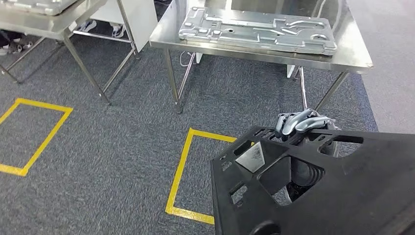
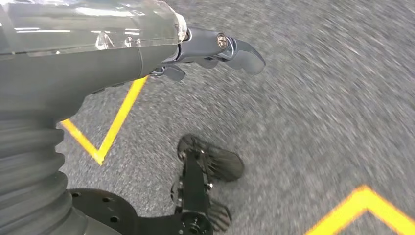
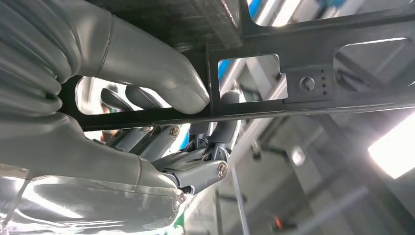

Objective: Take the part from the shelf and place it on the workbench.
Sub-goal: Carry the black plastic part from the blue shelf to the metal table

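Here my right hand (image 1: 302, 122) has its fingers (image 3: 215, 139) hooked over the top edge of the black part (image 1: 323, 191), thumb against its underside, carrying it low in front of me. The worktop (image 1: 355, 54) lies ahead, well apart, across carpet. My left hand (image 2: 215, 49) hangs at my side, fingers loosely curled, holding nothing.
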`<state>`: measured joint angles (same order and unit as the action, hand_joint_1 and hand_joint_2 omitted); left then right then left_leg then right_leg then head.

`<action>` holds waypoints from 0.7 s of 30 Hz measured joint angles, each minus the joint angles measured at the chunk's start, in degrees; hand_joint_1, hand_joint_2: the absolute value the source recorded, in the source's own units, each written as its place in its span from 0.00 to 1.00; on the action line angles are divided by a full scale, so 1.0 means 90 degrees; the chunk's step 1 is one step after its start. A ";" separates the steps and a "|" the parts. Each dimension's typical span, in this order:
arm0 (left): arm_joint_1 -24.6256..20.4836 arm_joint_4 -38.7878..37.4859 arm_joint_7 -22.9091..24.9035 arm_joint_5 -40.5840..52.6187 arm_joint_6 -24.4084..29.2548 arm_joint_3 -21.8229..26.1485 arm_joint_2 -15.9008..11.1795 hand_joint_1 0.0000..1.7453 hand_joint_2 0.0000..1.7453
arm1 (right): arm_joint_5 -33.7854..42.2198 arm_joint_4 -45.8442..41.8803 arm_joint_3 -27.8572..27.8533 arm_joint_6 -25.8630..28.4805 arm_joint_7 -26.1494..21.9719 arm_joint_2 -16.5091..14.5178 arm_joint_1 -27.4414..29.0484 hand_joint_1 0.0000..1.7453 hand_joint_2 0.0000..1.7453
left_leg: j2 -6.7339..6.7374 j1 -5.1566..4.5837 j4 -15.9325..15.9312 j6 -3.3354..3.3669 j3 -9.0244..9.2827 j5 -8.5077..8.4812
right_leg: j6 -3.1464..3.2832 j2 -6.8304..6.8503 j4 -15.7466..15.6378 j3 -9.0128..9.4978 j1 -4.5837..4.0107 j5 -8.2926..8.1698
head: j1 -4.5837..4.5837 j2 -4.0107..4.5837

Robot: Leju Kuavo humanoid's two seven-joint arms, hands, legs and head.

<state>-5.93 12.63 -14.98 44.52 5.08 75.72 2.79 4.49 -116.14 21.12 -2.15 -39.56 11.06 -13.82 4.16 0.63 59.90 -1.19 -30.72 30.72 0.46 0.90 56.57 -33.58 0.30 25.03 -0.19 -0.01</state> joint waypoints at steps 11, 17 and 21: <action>0.0027 0.0000 0.0000 0.0008 -0.0061 -0.0001 -0.0024 0.00 1.00 | -0.0092 -0.0004 0.0042 0.0045 0.0117 -0.0101 -0.0158 1.00 1.00 | -0.0935 0.0016 -0.0223 0.0130 -0.0078 -0.0331 | -0.0082 -0.0895 0.0116 -0.0050 0.0010 0.0028 | -0.0019 0.0001; -0.0002 0.0000 0.0002 0.0007 -0.0108 -0.0003 -0.0019 0.00 1.00 | -0.0095 -0.0007 0.0052 0.0048 0.0123 -0.0113 -0.0215 1.00 1.00 | -0.0476 0.0040 -0.0357 0.0326 -0.0022 -0.0406 | -0.0246 -0.0245 0.1035 -0.0553 0.0004 0.0526 | 0.0069 0.0001; 0.0019 0.0000 0.0034 0.0010 -0.0149 -0.0003 -0.0024 0.00 1.00 | -0.0101 0.0026 0.0079 0.0051 0.0155 -0.0141 -0.0217 1.00 1.00 | -0.0167 0.0030 -0.0343 0.0309 -0.0013 -0.0363 | -0.0307 -0.0121 0.1824 -0.0973 0.0063 0.0647 | 0.0072 0.0001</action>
<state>-5.76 12.63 -14.68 44.60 3.74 75.69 2.57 3.58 -115.90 21.84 -1.69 -38.16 9.79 -15.78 2.66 0.90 56.81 1.60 -30.83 27.45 -2.30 -0.19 72.99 -42.33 0.87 30.85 0.45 0.00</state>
